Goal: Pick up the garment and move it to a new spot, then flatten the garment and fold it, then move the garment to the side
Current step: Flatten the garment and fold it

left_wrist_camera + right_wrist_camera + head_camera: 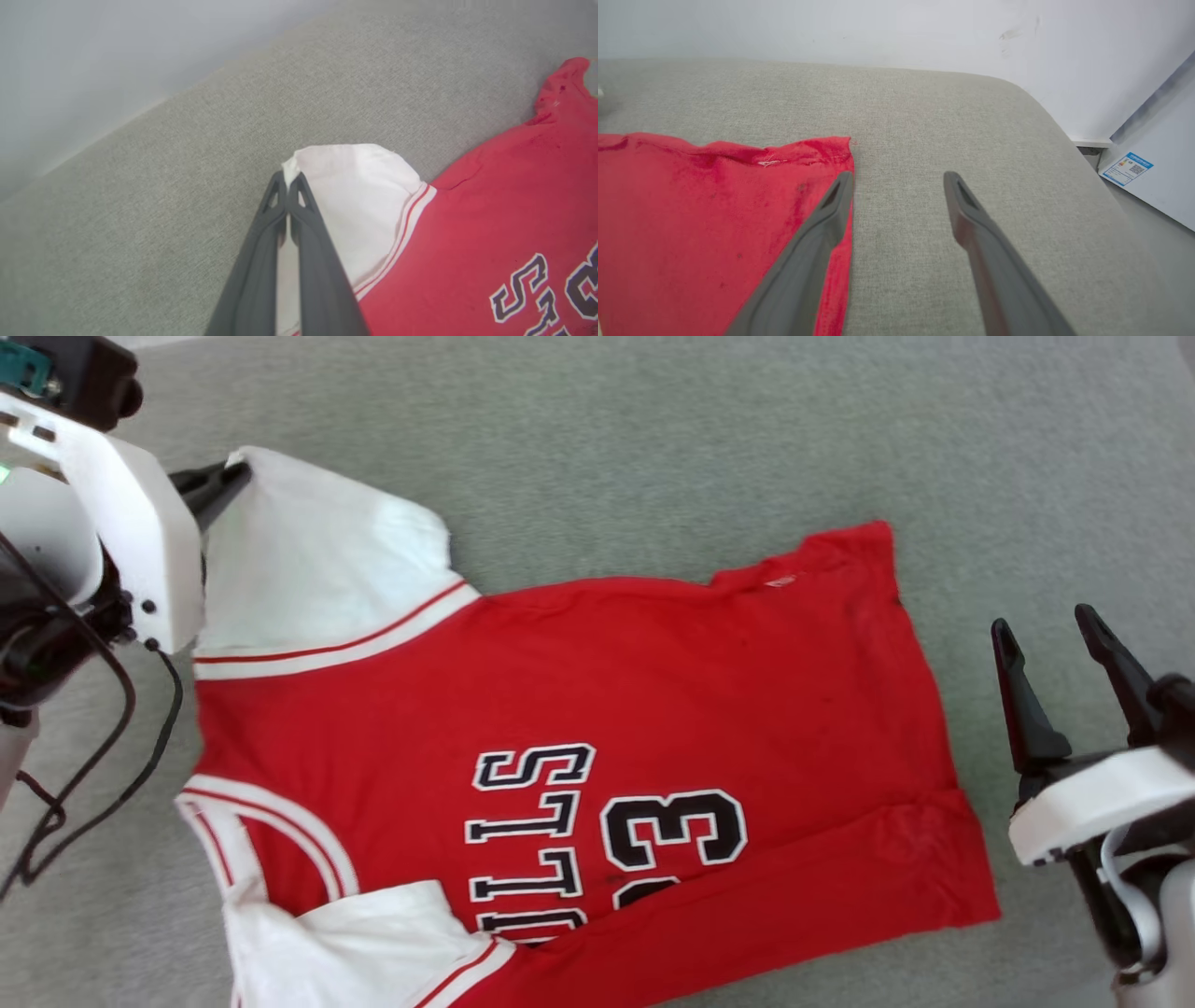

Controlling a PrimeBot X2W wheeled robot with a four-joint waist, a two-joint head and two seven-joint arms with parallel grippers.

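Head view, left jaws clamped on garment (579, 681) sleeve (317, 560) corner, right jaws apart beside hem (936, 709) — grey upholstery (653, 429) beyond

Red garment (579, 691), white striped sleeves

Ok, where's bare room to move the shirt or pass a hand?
Widest bare patch: grey cushion beyond the garment, from its white sleeve to the far hem corner. A narrower strip lies right of the hem, by the open right hand. Crowded at left, where the left hand pinches the sleeve corner.

Left end effector (288, 180) clamped, right end effector (899, 179) spread wide.
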